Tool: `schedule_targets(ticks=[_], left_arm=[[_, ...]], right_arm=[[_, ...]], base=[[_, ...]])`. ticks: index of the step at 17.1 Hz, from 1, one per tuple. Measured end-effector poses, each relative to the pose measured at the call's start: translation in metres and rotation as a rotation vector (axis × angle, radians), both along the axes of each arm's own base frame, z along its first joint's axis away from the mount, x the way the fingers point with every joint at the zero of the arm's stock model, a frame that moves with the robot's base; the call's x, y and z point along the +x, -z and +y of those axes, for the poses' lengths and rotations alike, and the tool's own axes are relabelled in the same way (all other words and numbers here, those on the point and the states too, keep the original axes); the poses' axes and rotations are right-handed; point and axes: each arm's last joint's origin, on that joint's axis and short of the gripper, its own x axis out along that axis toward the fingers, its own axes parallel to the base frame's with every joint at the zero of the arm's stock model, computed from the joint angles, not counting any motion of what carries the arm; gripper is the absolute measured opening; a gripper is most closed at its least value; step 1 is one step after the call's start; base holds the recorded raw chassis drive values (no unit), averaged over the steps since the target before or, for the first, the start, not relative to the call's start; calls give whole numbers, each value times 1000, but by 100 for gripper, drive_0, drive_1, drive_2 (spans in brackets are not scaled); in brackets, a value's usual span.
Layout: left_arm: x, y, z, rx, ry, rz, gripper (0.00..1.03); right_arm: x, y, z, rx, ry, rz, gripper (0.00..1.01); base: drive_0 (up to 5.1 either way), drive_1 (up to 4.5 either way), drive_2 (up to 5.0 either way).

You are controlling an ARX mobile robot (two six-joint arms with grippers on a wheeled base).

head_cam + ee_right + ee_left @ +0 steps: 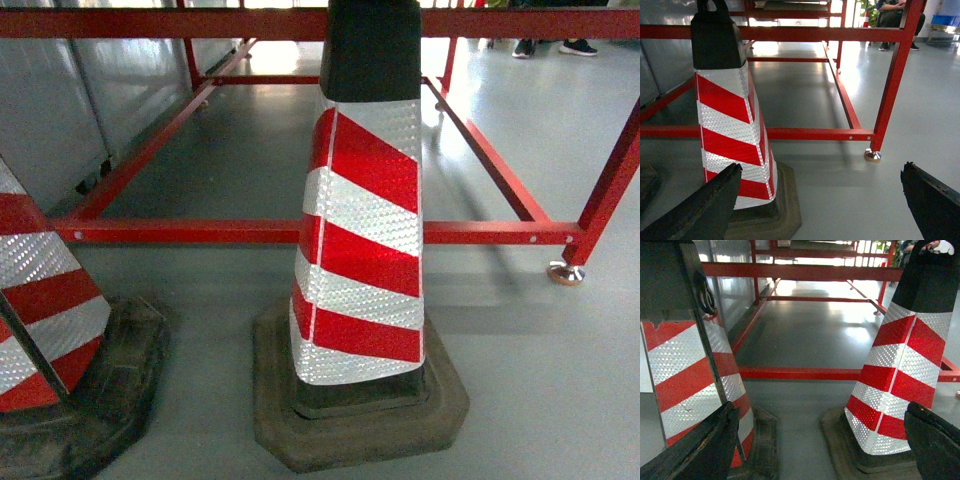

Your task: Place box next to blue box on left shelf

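Note:
The box, the blue box and the left shelf are out of view in all three views. My left gripper (820, 445) is open and empty, its dark fingers (695, 450) at the bottom corners of the left wrist view, low over the grey floor between two traffic cones. My right gripper (820, 200) is also open and empty, with one finger (932, 200) at the lower right, above bare floor beside a cone. Neither gripper shows in the head view.
A red-and-white striped cone (365, 230) on a dark rubber base stands straight ahead, and a second cone (40, 290) is at the left edge. Behind them runs a red tubular frame (200, 232) with a foot pad (565, 272). A seated person (892, 20) and something blue (946, 20) are far back.

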Motion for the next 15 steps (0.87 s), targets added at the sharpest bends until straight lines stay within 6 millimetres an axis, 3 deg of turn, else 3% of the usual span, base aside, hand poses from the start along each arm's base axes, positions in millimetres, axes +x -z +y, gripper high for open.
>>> schedule_targets(ticks=[15], left_arm=[[0, 0, 0, 1, 0, 1, 98]], right_arm=[[0, 0, 0, -5, 0, -1, 98]], base=[[0, 0, 0]])
